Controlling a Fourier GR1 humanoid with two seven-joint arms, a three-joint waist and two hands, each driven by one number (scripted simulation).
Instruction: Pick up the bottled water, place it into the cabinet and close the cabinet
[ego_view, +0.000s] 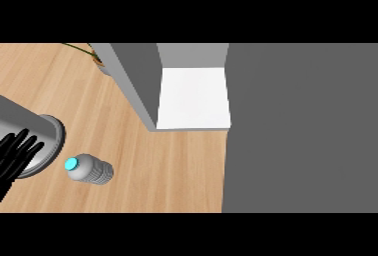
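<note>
Nearest, at the view's left edge: one black hand (16, 155) in front of a grey round object, fingers straight and spread, holding nothing. By its place at the left it reads as the left hand; the right hand does not show. Just to its right, apart from the fingers, the bottled water (90, 169) lies on the wooden counter (170, 170), a small grey ribbed bottle with a bright cyan cap (72, 163) turned toward the hand. It seems tipped or seen nearly end-on; which, I cannot tell. Further up the counter stands the cabinet (140, 85), grey-walled, its interior showing as a white floor panel (193, 97) between the grey left wall and a broad dark grey surface (303, 130) that fills the whole right side of the view; whether that surface is the cabinet's door or its side is unclear. The bottle is well apart from the cabinet, on open counter below and left of it. Farthest, at the top left behind the cabinet's corner, thin green-yellow stems (85, 50) of a plant curve in, mostly hidden.
</note>
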